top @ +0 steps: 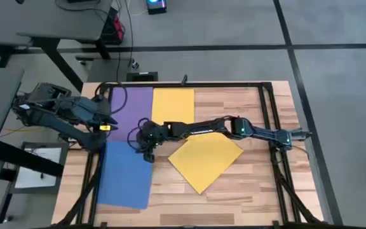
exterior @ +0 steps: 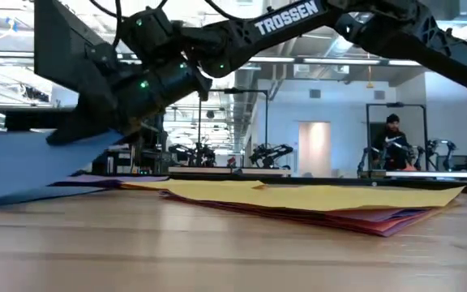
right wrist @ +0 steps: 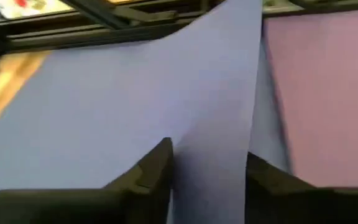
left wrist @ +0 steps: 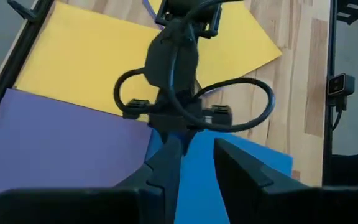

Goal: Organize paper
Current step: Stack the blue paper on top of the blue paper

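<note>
right tool [top: 146, 145]: reached way across the worktop [top: 259, 184], clamped on the back-right corner of the blue sheet [top: 126, 175]; in the right wrist view the fingers [right wrist: 151, 171] sit either side of the blue paper's edge, and from table height that corner is lifted off the wood

left tool [top: 110, 117]: parked at the left edge over the purple sheet, pointed toward the right arm; its fingers are open

blue sheet: front-left of the worktop, long side running front to back

purple sheet [top: 135, 105]: back-left, flat, just behind the blue one

yellow sheet [top: 173, 105]: back, lying right beside the purple one, edges touching or close to it

tilted yellow sheet [top: 205, 159]: middle of the worktop, turned like a diamond, on top of a small stack; low view shows pinkish and bluish edges [exterior: 379, 221] poking out under it

background: a person [exterior: 392, 138] standing far off in the room
</note>
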`<state>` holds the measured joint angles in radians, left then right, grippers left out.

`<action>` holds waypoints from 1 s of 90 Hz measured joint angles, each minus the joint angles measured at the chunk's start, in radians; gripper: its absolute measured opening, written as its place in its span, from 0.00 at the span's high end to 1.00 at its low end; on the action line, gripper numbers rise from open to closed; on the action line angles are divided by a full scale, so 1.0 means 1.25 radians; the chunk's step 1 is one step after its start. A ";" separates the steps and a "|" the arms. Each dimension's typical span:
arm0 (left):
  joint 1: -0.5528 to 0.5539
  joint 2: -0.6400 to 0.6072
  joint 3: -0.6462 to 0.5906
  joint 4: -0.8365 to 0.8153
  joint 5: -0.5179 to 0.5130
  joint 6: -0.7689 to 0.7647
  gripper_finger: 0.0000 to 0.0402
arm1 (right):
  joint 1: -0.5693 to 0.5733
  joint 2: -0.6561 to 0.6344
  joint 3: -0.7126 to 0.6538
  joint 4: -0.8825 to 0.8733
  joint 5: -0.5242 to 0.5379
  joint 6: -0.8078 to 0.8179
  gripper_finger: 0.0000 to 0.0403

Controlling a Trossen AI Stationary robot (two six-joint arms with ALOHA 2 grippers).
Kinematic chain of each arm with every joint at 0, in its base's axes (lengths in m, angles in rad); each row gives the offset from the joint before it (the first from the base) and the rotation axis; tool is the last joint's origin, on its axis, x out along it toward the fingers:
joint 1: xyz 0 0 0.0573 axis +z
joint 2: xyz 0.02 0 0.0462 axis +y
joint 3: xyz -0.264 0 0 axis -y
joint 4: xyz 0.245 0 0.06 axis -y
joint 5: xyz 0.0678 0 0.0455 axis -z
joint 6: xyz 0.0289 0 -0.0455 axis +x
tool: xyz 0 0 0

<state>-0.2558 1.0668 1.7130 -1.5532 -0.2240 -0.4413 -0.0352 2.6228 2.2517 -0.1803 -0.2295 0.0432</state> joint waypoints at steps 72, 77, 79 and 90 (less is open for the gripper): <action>0.000 -0.003 0.001 -0.006 0.001 0.003 0.80 | 0.086 -0.196 0.066 -0.547 0.201 0.001 0.67; 0.000 -0.002 0.001 -0.006 0.000 0.025 0.80 | 0.110 -0.158 0.062 -0.539 0.201 0.002 0.77; 0.000 -0.002 0.001 -0.006 0.000 0.031 0.80 | 0.118 -0.141 0.059 -0.537 0.201 0.004 0.81; 0.000 -0.002 0.001 -0.005 -0.003 0.048 0.80 | 0.158 -0.072 0.056 -0.484 0.185 0.056 0.97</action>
<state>-0.2554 1.0639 1.7138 -1.5599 -0.2272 -0.3815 0.1623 2.5332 2.3219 -0.7857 0.0012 0.1128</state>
